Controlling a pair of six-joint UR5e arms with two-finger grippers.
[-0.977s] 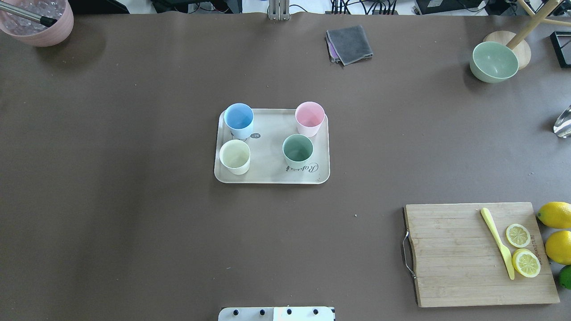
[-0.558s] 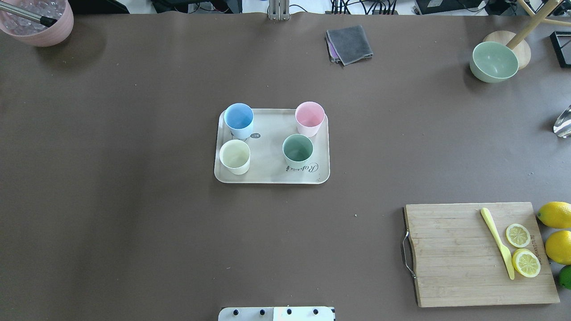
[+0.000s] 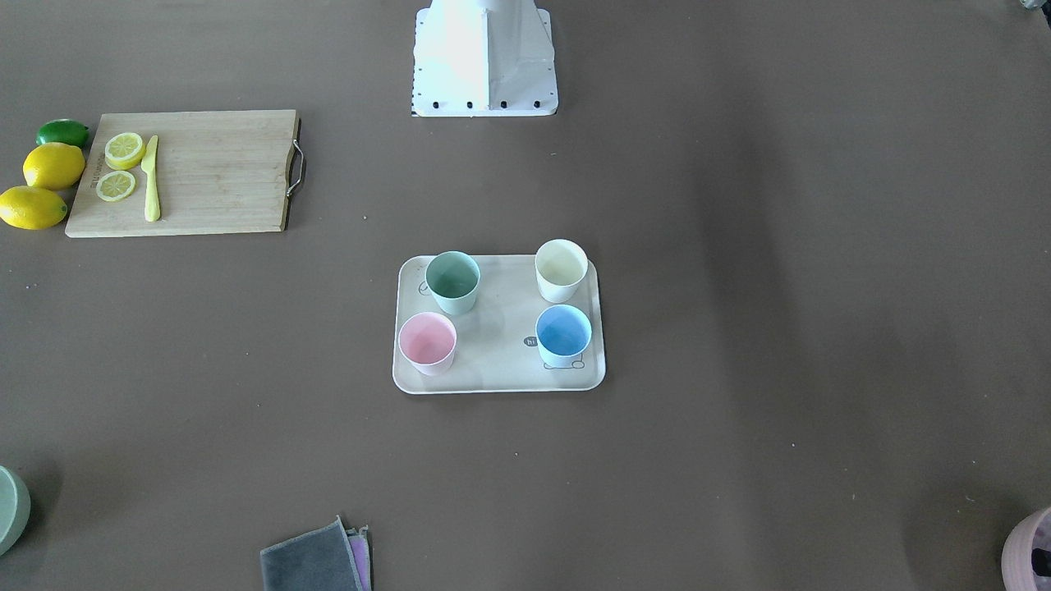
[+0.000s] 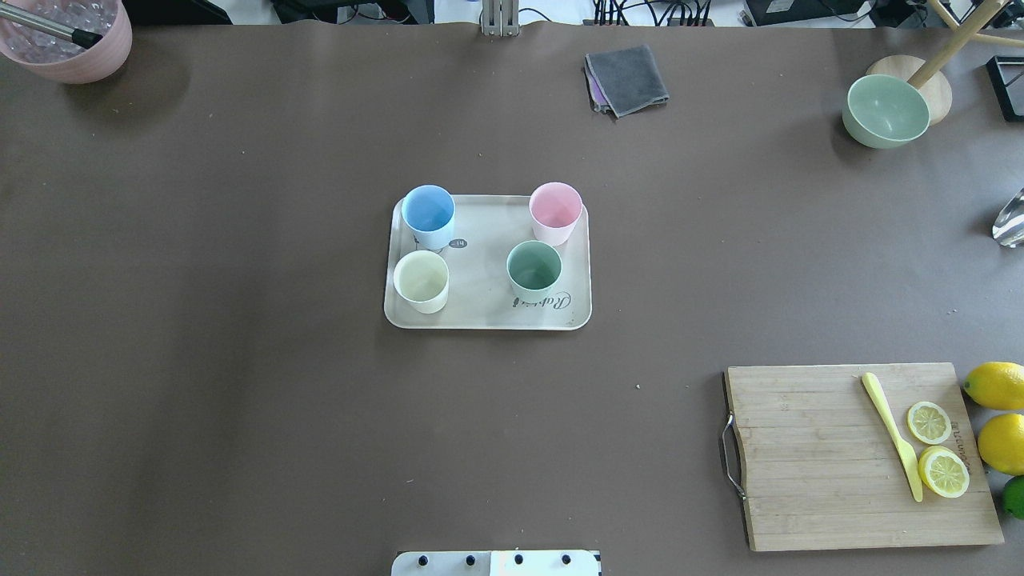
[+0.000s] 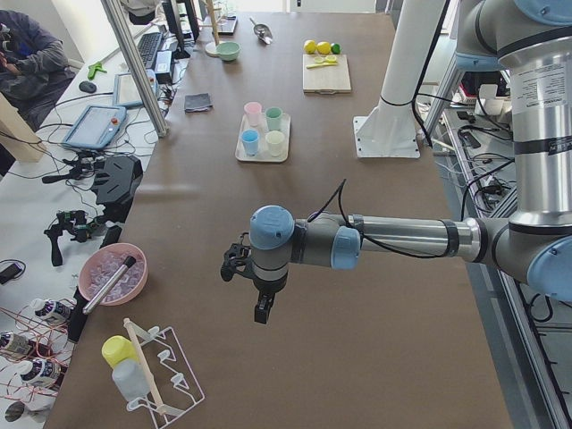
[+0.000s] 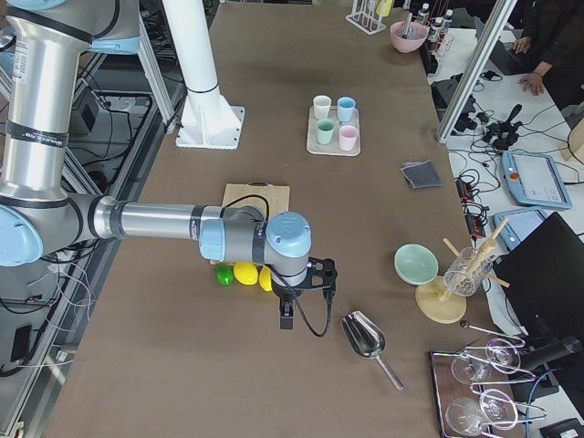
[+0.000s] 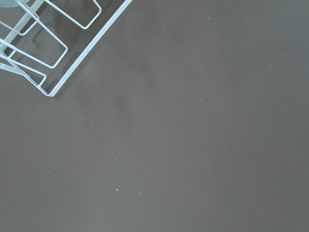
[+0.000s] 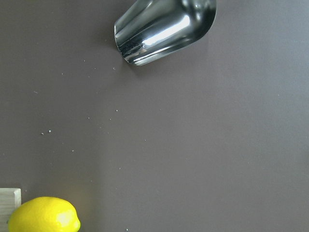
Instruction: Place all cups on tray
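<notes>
**A:** Where are the cups?

**B:** All four stand upright on the tray, mid-bench. The blue cup, pink cup, green cup and cream cup sit one toward each corner. They are spaced apart so none knocks its neighbour, I'd judge. The job looks done.

**A:** Your arms?

**B:** Both are well clear of the tray. My left arm reaches level over the bench's left end, wrist pointing down near the rack. My right arm does likewise at the other end, above the scoop and a lemon.

**A:** Jaws?

**B:** For the left jaws and right jaws alike, I cannot tell how far open they are. Neither wrist view shows anything held.
</notes>
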